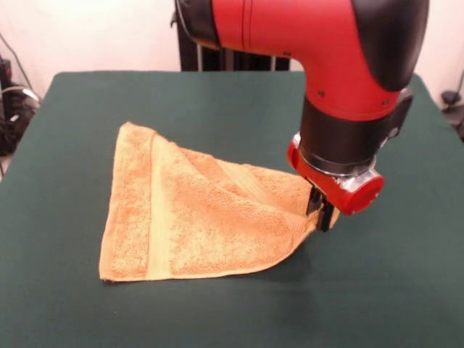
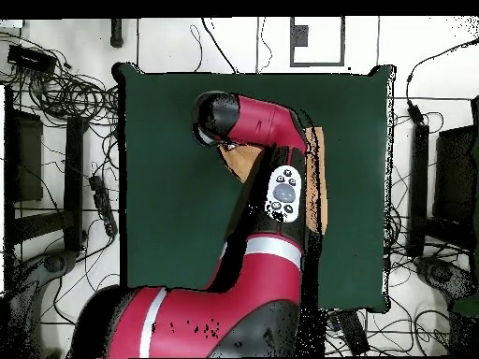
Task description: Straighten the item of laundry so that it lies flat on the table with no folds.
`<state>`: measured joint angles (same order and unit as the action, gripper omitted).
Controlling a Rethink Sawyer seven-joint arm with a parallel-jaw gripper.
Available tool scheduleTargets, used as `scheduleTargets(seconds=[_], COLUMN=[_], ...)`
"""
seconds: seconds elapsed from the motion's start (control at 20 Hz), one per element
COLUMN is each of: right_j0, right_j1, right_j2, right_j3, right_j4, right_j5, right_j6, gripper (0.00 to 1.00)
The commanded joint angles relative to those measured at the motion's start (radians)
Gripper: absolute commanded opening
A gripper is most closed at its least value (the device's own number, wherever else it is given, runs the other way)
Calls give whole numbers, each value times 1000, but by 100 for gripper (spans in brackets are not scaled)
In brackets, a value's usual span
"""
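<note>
Orange washcloth (image 1: 196,217) lies folded on the green table (image 1: 80,312). Cables (image 2: 70,93) lie around it. The bent red arm's gripper (image 1: 323,212) pinches its raised corner.

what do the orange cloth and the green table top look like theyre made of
The orange cloth looks like cotton terry: a fuzzy looped pile, with a smoother flat woven band near one edge. The table top appears covered in a dark green felt-like fabric, matte with no shine; what lies beneath is hidden.
</note>
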<state>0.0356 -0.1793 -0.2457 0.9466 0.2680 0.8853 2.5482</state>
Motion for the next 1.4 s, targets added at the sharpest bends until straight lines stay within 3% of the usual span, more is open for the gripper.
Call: scheduleTargets(seconds=[0.05,0.5,0.65,0.95,1.2,1.4], right_j0=[40,54,50,37,19,19], right_j1=[72,158,165,146,95,62], right_j2=[-43,-115,-110,-76,-12,17], right_j3=[-110,-349,-374,-307,-153,-63], right_j4=[45,83,100,109,120,132], right_j5=[132,308,320,211,73,81], right_j6=[358,521,543,509,429,369], gripper=[0,0,0,0,0,0])
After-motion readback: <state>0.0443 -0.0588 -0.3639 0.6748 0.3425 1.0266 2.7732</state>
